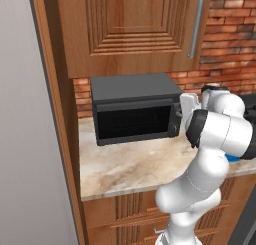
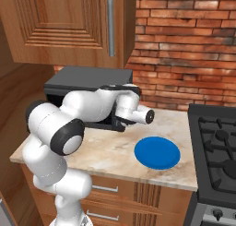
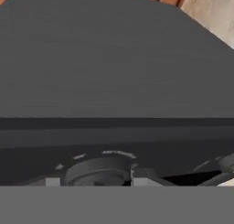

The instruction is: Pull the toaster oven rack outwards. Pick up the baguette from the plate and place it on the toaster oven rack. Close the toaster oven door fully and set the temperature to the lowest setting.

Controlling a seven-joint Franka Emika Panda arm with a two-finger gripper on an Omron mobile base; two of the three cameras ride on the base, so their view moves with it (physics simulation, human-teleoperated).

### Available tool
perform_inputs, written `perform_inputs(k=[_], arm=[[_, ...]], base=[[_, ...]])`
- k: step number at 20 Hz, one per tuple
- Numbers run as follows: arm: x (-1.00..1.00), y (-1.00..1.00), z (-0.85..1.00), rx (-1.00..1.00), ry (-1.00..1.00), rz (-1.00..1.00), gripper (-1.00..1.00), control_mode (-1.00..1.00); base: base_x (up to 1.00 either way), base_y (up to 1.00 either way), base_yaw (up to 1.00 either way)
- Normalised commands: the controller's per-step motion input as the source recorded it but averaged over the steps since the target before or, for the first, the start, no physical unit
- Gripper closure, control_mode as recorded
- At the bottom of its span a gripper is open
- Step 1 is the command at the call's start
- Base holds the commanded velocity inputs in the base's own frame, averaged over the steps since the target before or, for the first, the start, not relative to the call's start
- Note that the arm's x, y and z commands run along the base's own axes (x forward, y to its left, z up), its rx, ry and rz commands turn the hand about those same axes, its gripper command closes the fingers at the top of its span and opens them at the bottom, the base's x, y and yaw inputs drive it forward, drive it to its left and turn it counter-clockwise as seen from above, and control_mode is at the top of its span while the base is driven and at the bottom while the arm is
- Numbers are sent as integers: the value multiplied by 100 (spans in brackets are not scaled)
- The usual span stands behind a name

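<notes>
White arm (image 1: 215, 139) bent forward, end effector (image 1: 178, 120) level, fingers hidden

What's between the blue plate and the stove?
Nothing: in the right base view, bare beige marble counter runs between the round bright blue plate and the black gas stove.

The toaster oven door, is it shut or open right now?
Shut. In the left base view the toaster oven door stands upright, flush with the front of the toaster oven.
</notes>
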Motion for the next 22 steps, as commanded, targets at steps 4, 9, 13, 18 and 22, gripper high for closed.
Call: perform_inputs(k=[4,9,13,18,22], arm=[[35,28,-9,-38,-8,20,100,-100],[29,24,-5,-43,-11,18,100,-100],[23,18,-1,-45,-16,14,100,-100],[18,21,0,-45,-19,12,100,-100],[14,16,0,-44,-23,11,100,-100]], base=[[0,0,0],[0,0,0],[0,0,0],[0,0,0],[0,0,0]])
